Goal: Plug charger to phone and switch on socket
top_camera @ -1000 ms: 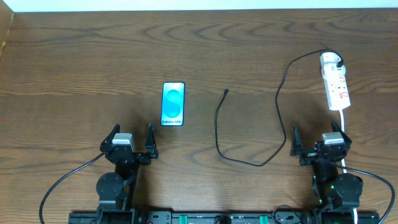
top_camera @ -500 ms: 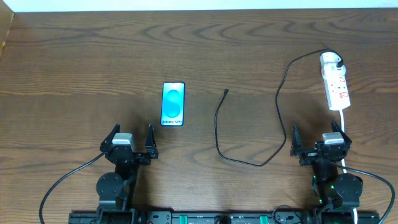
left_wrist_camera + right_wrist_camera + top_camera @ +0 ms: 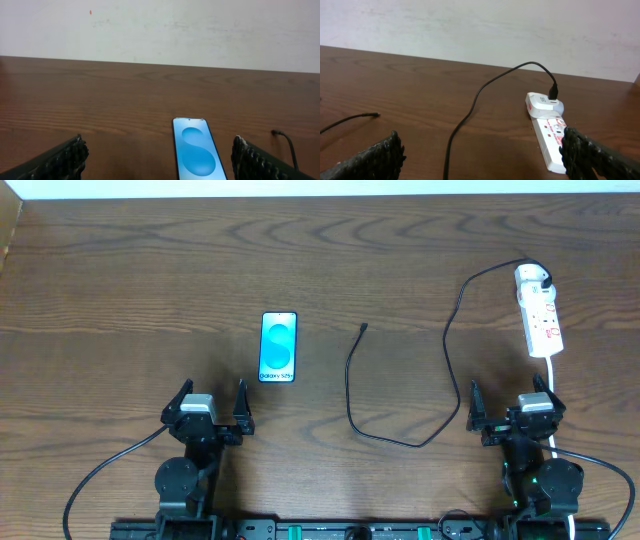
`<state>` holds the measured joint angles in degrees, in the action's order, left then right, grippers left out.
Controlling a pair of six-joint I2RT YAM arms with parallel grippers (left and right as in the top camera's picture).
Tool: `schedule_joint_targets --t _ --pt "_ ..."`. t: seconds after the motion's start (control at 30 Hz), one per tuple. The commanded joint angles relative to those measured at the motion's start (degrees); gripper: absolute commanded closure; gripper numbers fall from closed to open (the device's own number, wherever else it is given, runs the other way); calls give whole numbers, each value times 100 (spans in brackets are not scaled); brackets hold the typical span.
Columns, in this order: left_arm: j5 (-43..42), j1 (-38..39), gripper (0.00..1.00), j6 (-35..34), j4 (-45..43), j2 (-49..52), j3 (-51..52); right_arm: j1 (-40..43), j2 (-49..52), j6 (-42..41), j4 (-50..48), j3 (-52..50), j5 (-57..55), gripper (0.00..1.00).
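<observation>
The phone [image 3: 279, 347] lies flat, screen up and blue, left of the table's middle; the left wrist view shows it [image 3: 196, 154] just ahead of my left gripper. The charger cable [image 3: 450, 330] runs from its white plug in the socket's far end in a long loop to its free tip [image 3: 364, 328], right of the phone. The socket [image 3: 539, 311] is a white strip at the far right, also in the right wrist view [image 3: 551, 137]. My left gripper [image 3: 211, 408] is open and empty. My right gripper [image 3: 512, 410] is open and empty, just below the socket.
The socket's white cord [image 3: 553, 375] runs back past my right gripper. The table's far edge meets a white wall [image 3: 160, 30]. The arms' thicker black cables trail off the near edge.
</observation>
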<state>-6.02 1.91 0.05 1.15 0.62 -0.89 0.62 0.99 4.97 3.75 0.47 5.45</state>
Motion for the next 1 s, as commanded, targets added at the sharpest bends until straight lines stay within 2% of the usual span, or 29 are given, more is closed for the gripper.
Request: schedule_joint_targets --t 0.0,0.27,0.43,0.63,0.97 --pt "-96 -35 7 79 227 -39 66 -20 -24 -63 13 -15 -42 1" --pt "-98 -35 7 81 142 2 42 -20 -24 -63 13 -15 -42 1" --pt "-98 -35 7 81 138 435 -212 -20 -24 -63 13 -15 -42 1" --pt "-101 -35 7 83 136 1182 -664 -20 -24 -63 13 -15 -42 1" --pt "-490 -35 7 188 142 3021 -2068 -20 -24 -63 13 -15 -42 1"
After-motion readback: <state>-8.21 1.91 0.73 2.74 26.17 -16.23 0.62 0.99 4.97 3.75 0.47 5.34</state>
